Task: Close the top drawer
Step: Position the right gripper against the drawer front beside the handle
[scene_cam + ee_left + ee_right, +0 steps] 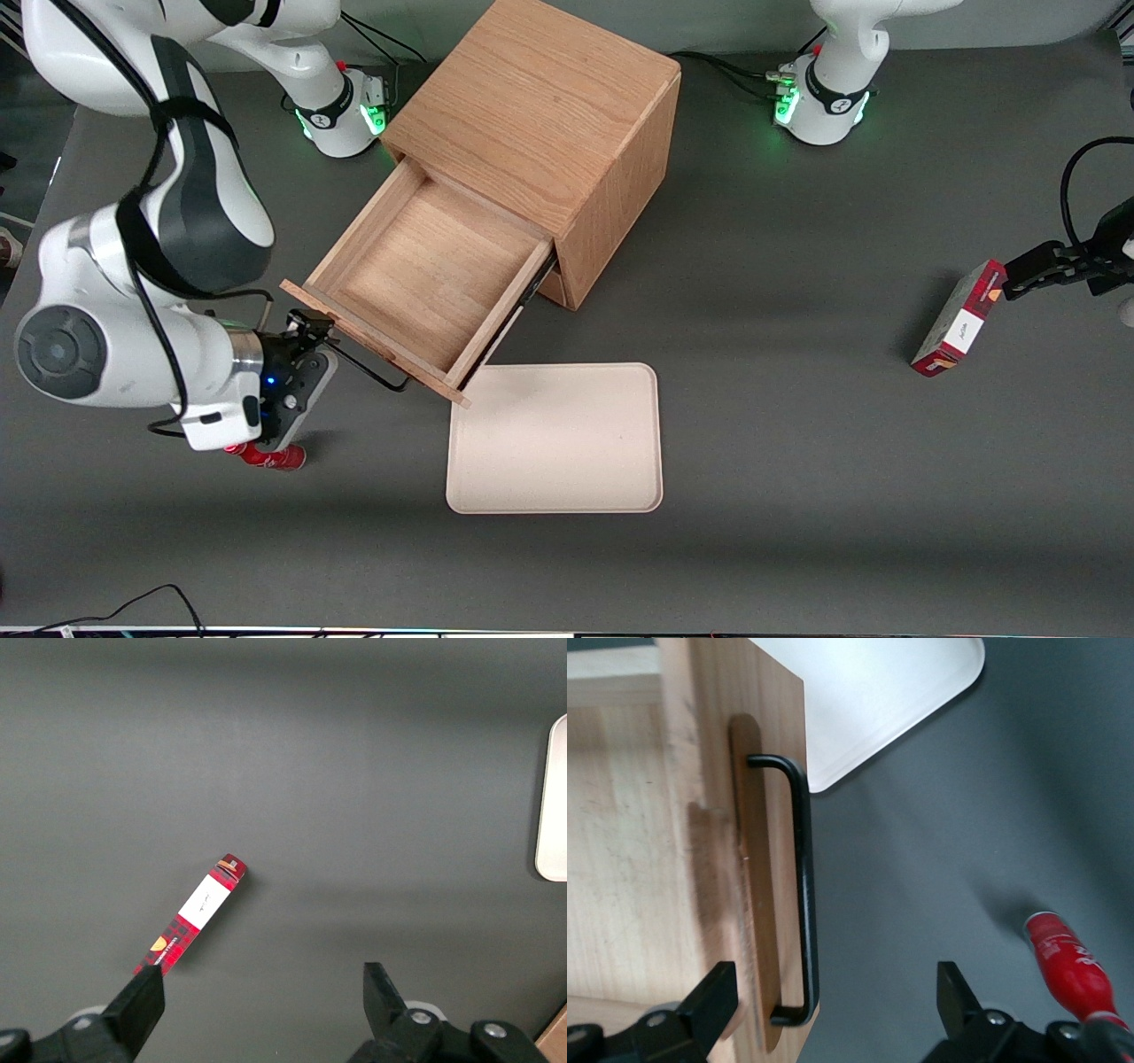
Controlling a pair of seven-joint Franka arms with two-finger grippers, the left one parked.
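Note:
The top drawer (425, 266) of the light-oak cabinet (540, 115) is pulled far out and is empty inside. Its flat wood front (372, 341) carries a thin black wire bar handle (376, 372). My right gripper (310, 332) is open at the working-arm end of the drawer front, level with the handle's end. In the right wrist view the drawer front (757, 859) and the handle (804, 895) lie between my two spread fingers, gripper (837, 1005), and the fingers hold nothing.
A beige tray (555, 439) lies on the grey table just nearer the front camera than the drawer front; it also shows in the right wrist view (868, 691). A red bottle (270, 456) stands under my wrist (1067, 961). A red box (957, 319) lies toward the parked arm's end.

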